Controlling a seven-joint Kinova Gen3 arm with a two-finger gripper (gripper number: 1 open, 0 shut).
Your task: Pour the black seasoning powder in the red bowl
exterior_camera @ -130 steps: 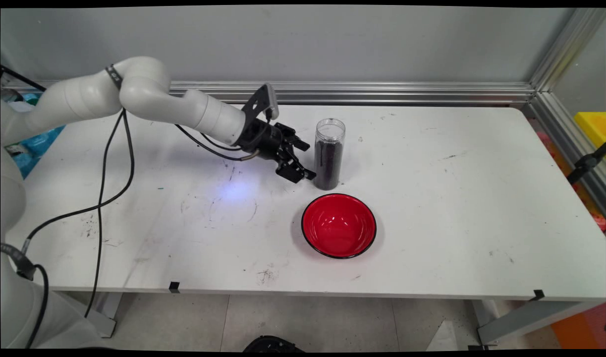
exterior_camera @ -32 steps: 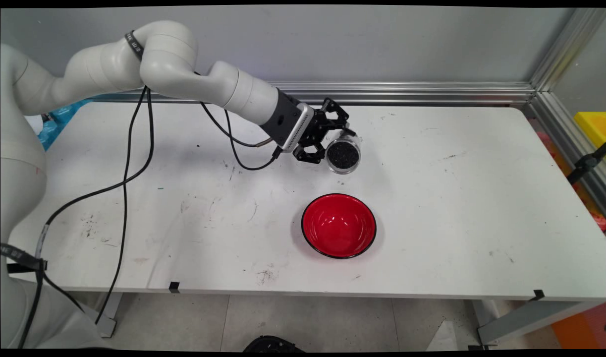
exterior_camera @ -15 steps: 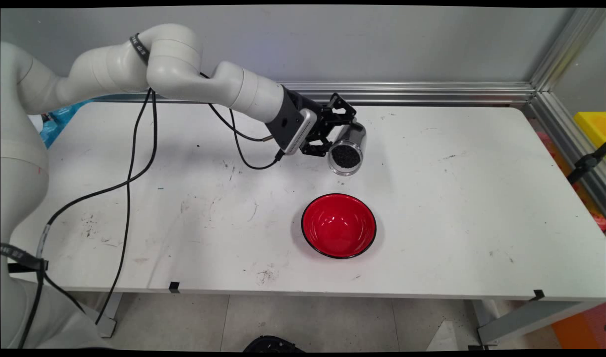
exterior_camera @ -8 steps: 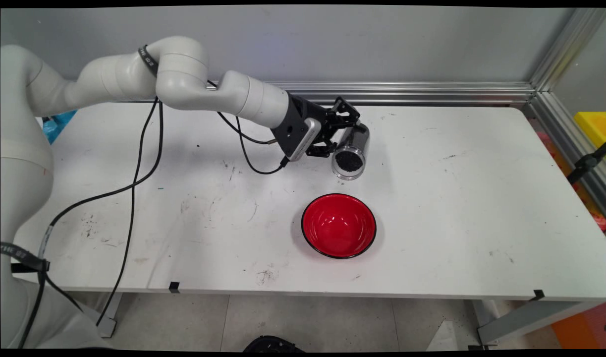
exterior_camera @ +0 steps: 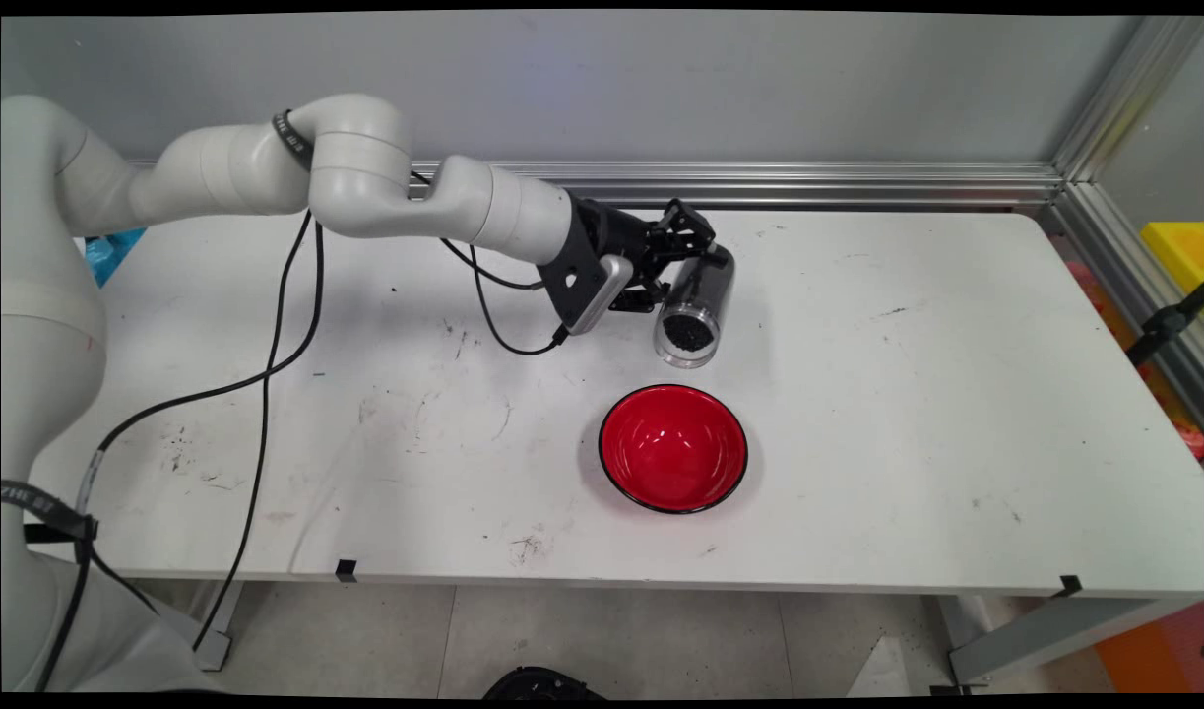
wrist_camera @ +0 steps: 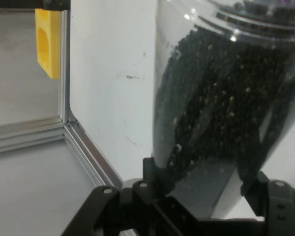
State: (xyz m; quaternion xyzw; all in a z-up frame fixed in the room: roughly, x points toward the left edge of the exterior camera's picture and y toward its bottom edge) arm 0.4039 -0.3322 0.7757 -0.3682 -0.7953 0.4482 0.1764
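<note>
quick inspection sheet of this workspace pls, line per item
surface: white table, scuffed, dark specks
things: clear jar of black grains, held off the table, tipped, mouth toward the camera; empty red bowl in front of it
clutter: nothing seen
grippers: black gripper, jaws shut on the jar
cables: black cables hang from the arm
surroundings: grey wall, metal rail, yellow block beyond the table's right edge
</note>
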